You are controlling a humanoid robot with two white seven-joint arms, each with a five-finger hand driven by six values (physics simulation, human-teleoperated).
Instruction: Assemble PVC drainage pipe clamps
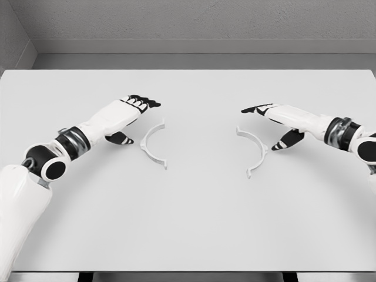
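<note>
Clamp halves, two of them, lie flat on the white worktop, well apart from each other and roughly level across the middle of the surface. The left clamp half is a thin white semicircular band with a short flat tab at each end; its curve bulges toward the left and its open side faces the centre of the worktop. The right clamp half is the same shape mirrored, bulging toward the right, so the two open sides face one another across a bare gap.

The left hand sits just beside the left clamp half, up and to the left of it, without touching it. Its dark-tipped fingers stretch out nearly straight toward the middle of the worktop, and the thumb hangs below the palm, close to the curve of the band. It is relaxed and spread, with nothing in its grasp.

The right hand mirrors this, up and to the right of the right clamp half and clear of it. Its fingers reach out flat toward the centre and the thumb points down just beside the band. It too is spread loosely and carries nothing.

Both white forearms slant in from the sides. Behind the worktop stands a grey wall.
</note>
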